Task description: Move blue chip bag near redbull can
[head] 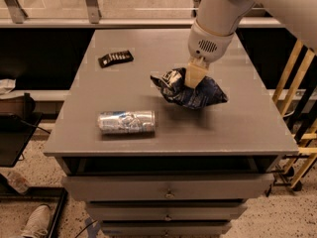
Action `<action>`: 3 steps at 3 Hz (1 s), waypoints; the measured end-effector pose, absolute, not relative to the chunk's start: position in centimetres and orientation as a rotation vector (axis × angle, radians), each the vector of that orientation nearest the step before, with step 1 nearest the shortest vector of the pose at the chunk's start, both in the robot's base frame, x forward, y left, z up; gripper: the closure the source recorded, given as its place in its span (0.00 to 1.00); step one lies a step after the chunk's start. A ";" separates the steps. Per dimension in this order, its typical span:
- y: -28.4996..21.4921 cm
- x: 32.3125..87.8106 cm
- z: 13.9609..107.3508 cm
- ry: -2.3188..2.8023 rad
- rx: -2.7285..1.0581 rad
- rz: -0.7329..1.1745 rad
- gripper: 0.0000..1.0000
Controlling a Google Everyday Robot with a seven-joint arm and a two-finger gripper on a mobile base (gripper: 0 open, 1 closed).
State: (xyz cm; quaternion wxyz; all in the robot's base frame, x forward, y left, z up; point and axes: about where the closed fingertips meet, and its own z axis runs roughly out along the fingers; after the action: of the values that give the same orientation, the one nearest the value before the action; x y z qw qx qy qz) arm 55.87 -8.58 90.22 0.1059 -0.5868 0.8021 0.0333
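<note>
Nearest the bottom of the frame is a grey cabinet of drawers [168, 187], each with a small knob at its middle. A pale shoe [35, 223] shows on the speckled floor in the lower left corner.

Above the drawers lies the grey tabletop [247, 128]. Near its front edge, left of centre, the redbull can [127, 121] lies on its side, its silver-and-blue length running left to right.

Further back and right of centre is the blue chip bag [198, 95], crumpled, with a dark end pointing right and white lettering on its left end. It is up and to the right of the can, apart from it. My hand [194, 76] comes down from the upper right of the frame on a white arm, and its beige fingers are closed on the top of the bag, pinching the foil. I cannot tell whether the bag's underside touches the tabletop.

Further back, toward the upper left, a flat black packet [115, 58] with white marks lies alone.

At the right edge stands a pale wooden frame [292, 83].
</note>
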 end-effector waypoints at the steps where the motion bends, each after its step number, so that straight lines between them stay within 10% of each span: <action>1: -8.3 55.7 89.7 2.377 -1.731 0.129 1.00; 3: -7.8 55.3 88.2 2.400 -1.736 0.199 1.00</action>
State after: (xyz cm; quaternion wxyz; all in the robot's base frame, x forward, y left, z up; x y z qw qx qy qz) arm 55.31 -7.83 88.19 0.0864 -0.5826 0.8054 0.0666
